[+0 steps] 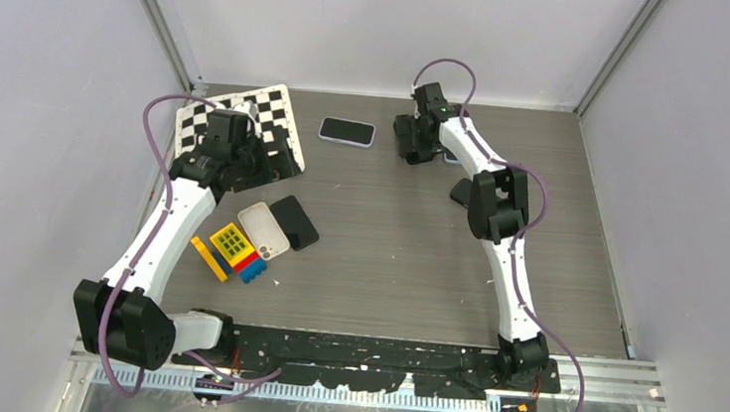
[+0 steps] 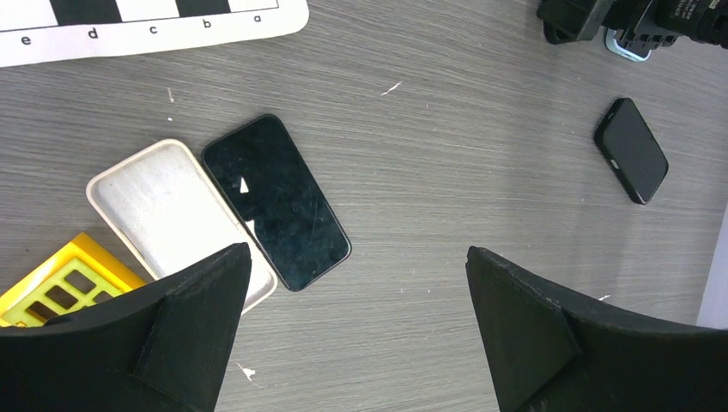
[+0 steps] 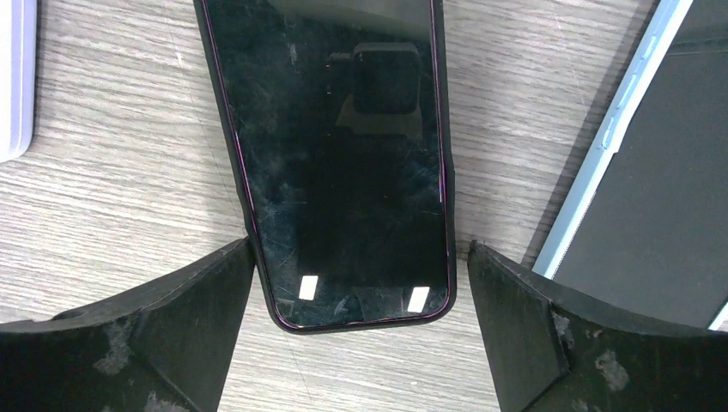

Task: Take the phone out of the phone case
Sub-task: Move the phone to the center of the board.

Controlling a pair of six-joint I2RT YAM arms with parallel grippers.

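top view
- writing: none legible; the chessboard sheet [image 1: 273, 123] lies at the far left of the table [image 1: 386, 258]
- left gripper [image 1: 245, 161]: over the near edge of the sheet; jaw state cannot be told from here
- right gripper [image 1: 415, 141]: far centre, just right of a pale-rimmed phone [image 1: 348, 131] lying screen up
- near left arm: white case [image 1: 263, 230] lying hollow side up, bare phone [image 1: 295, 222] touching its right side, yellow block [image 1: 232, 243] just in front
- small dark phone [image 1: 462, 190]: beside the right arm's elbow

left wrist view
- writing: sheet [image 2: 154, 26] edge reads "e d c b a"
- left gripper [image 2: 356, 253]: jaws wide apart, nothing between them
- under jaws: white case [image 2: 163, 210] and bare phone [image 2: 276, 202] side by side, both ahead of the left finger; corner of the case is behind that fingertip
- far right: small dark phone [image 2: 631, 150]

right wrist view
- writing: no brand or label readable
- right gripper [image 3: 360, 247]: jaws spread wide, holding nothing
- cased phone [image 3: 343, 154]: screen up in a black case [image 3: 266, 287], flat on the table, lengthwise between the two fingers, near end well in past the fingertips; contact with the fingers cannot be told
- right of it: pale-blue phone [image 3: 635, 172], apart from the cased phone
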